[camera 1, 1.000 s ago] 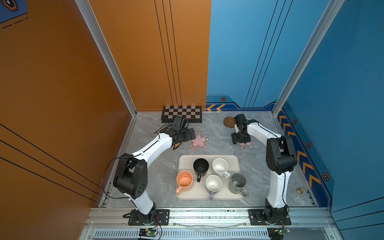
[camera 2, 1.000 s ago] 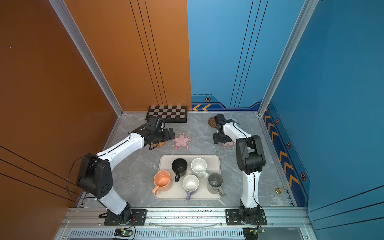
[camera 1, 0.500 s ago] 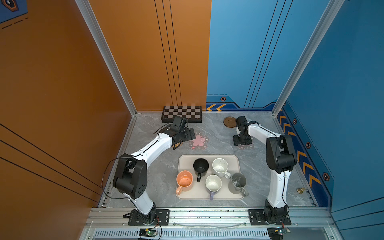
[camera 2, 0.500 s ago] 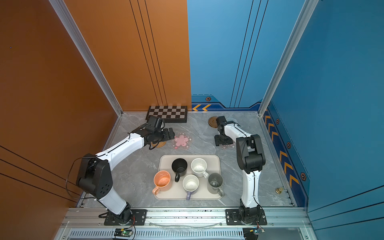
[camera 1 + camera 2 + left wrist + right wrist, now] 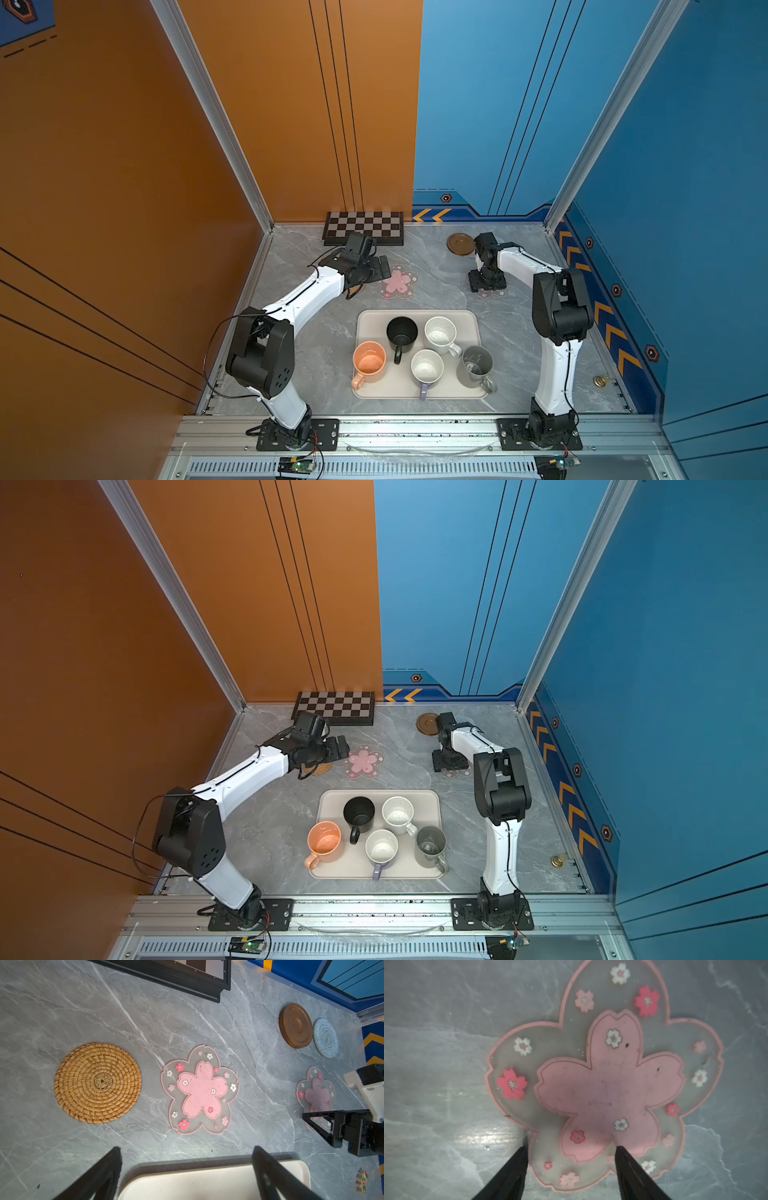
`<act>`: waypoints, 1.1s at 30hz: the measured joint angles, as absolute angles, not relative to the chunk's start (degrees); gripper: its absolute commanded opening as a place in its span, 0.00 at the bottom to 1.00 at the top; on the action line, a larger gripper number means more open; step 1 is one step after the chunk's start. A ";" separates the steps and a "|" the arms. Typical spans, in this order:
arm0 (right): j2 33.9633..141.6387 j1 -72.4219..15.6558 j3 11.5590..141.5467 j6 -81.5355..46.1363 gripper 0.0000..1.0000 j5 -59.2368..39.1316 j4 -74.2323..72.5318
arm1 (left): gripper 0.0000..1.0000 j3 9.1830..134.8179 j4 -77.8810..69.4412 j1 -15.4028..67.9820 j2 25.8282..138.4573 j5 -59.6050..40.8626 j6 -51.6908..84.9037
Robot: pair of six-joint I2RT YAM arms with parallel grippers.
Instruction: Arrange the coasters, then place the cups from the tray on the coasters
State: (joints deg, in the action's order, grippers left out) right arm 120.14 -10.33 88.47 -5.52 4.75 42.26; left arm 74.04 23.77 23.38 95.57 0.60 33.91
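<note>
Left hand (image 5: 381, 268) gapes wide beside the pink blossom coaster (image 5: 397, 282); right hand (image 5: 571, 1169), partly spread and holding nothing, over the second blossom coaster (image 5: 608, 1088); 5 cups (image 5: 427, 365) on the tray (image 5: 370, 324).

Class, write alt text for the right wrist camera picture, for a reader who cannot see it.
A pink cherry-blossom coaster lies flat on the grey marbled table, filling most of the view. The right tool points two black fingers, spread apart, at one petal.

Top views: even overhead light, sharp img, soft short shadows. Right wrist view: soft focus, glare patch on table (image 5: 483, 1136), near-lens fingers (image 5: 508, 1176) blurred. Left wrist view: bright w/ slight edge distortion.
</note>
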 measured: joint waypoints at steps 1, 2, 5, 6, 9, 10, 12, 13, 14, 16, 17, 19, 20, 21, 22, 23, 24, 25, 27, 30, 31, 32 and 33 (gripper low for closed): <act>120.29 -10.31 88.71 -5.52 0.68 4.75 42.24 | 0.98 74.04 23.77 23.38 95.57 0.60 33.91; 120.44 -10.26 88.90 -5.52 0.68 4.75 42.22 | 0.98 74.04 23.77 23.38 95.57 0.60 33.91; 120.70 -10.15 89.36 -5.52 0.68 4.73 42.17 | 0.98 74.04 23.77 23.38 95.57 0.60 33.93; 120.79 -10.09 89.52 -5.52 0.68 4.73 42.17 | 0.98 74.04 23.77 23.38 95.59 0.60 33.91; 121.01 -9.96 89.80 -5.52 0.68 4.75 41.98 | 0.98 74.04 23.77 23.38 95.92 0.60 33.91; 121.05 -9.93 89.84 -5.50 0.68 4.75 41.93 | 0.98 74.04 23.77 23.38 96.16 0.60 33.93; 121.10 -9.78 89.93 -5.52 0.68 4.75 41.91 | 0.98 74.04 23.77 23.38 96.73 0.60 33.93; 121.10 -9.74 89.93 -5.50 0.68 4.75 41.89 | 0.98 74.04 23.77 23.38 97.12 0.60 33.93; 121.10 -9.67 89.95 -5.50 0.68 4.75 41.89 | 0.98 74.06 23.77 23.38 97.41 0.60 33.91; 121.10 -9.61 89.95 -5.52 0.68 4.75 41.89 | 0.98 74.37 23.79 23.38 98.35 0.60 33.91; 121.10 -9.58 89.95 -5.50 0.68 4.75 41.89 | 0.98 74.63 23.79 23.38 98.91 0.60 33.91; 121.10 -9.58 89.95 -5.52 0.68 4.73 41.87 | 0.98 75.11 23.77 23.38 99.94 0.60 33.93; 121.10 -9.56 89.95 -5.52 0.68 4.73 41.87 | 0.98 75.42 23.79 23.38 100.44 0.58 33.91; 121.10 -9.58 89.95 -5.54 0.69 4.71 41.87 | 0.98 75.70 23.77 23.38 100.97 0.58 33.91; 121.10 -9.58 89.95 -5.54 0.69 4.69 41.85 | 0.98 75.96 23.77 23.38 101.41 0.58 33.91; 121.10 -9.58 89.95 -5.56 0.69 4.69 41.87 | 0.98 76.34 23.79 23.38 101.91 0.56 33.91; 121.10 -9.58 89.95 -5.58 0.69 4.67 41.87 | 0.98 76.71 23.77 23.38 102.48 0.56 33.91; 121.10 -9.61 89.95 -5.74 0.69 4.60 41.87 | 0.98 76.99 23.75 23.38 102.96 0.56 33.91; 121.08 -9.80 89.97 -5.91 0.69 4.47 41.85 | 0.98 77.43 23.73 23.20 104.05 0.34 34.00; 120.40 -10.37 89.97 -5.98 0.69 4.47 41.91 | 0.98 77.84 23.77 22.63 105.78 -0.62 34.41; 119.90 -10.61 89.97 -6.02 0.69 4.47 41.91 | 0.98 78.08 23.79 22.52 106.37 -0.91 34.52; 119.15 -10.90 89.97 -6.17 0.70 4.29 41.91 | 0.98 78.52 23.81 22.39 107.13 -1.23 34.54; 118.26 -11.14 90.00 -6.26 0.70 4.14 41.89 | 0.98 79.09 23.79 22.24 107.90 -1.61 34.54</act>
